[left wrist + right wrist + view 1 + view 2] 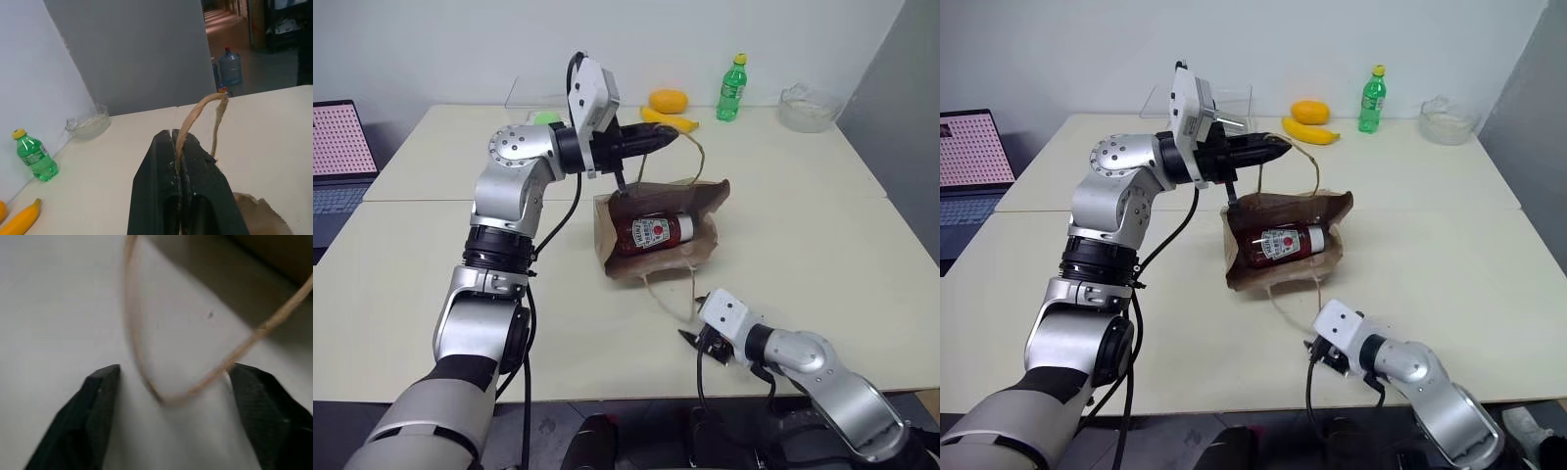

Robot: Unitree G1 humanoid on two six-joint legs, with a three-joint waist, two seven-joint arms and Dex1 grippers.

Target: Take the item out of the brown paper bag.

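Ketchup bottle [653, 233] lodged inside brown paper bag [705, 201]; upper handle [195, 115] pinched by left end effector [672, 135], right end effector [168, 387] spread wide, nothing held.

One bag [700, 201], two bottles [656, 233], one banana [671, 119].

We see silver-grey arm shells with black ribbed joint bands and a ring of small screws on the left arm's round joint cap; black cables loop along both arms, white boxy wrist housings lead to the black two-fingered left tool [674, 129] and right tool [168, 396]
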